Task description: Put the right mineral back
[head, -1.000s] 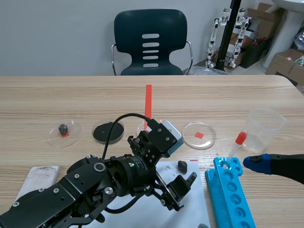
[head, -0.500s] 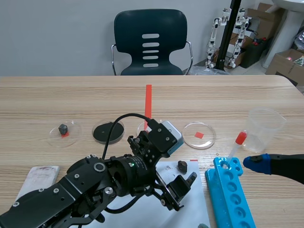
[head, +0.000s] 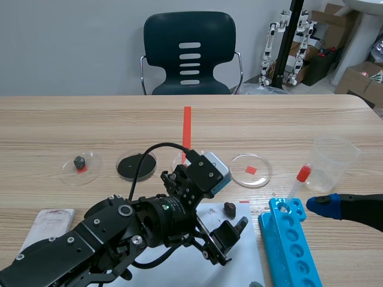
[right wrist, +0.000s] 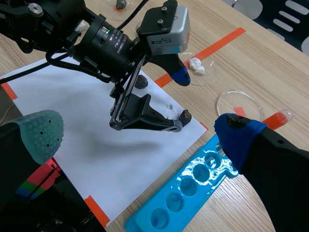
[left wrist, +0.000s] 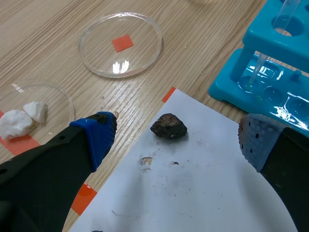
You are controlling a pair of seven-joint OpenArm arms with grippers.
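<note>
Change: we see nothing moved since the earlier views, so the pick has not begun.
Mineral: the small dark lumpy mineral (left wrist: pixel 168 126) lies untouched on the white paper sheet (left wrist: pixel 207 193).
Left gripper (left wrist: pixel 179 135): fingers spread either side of the mineral.
Right gripper (right wrist: pixel 137 133): fingers wide apart, holding nothing, beside the blue plastic tube rack (right wrist: pixel 193 188).
Count: we count four round dishes, of which one clear empty dish (left wrist: pixel 120 43), and one rack.
</note>
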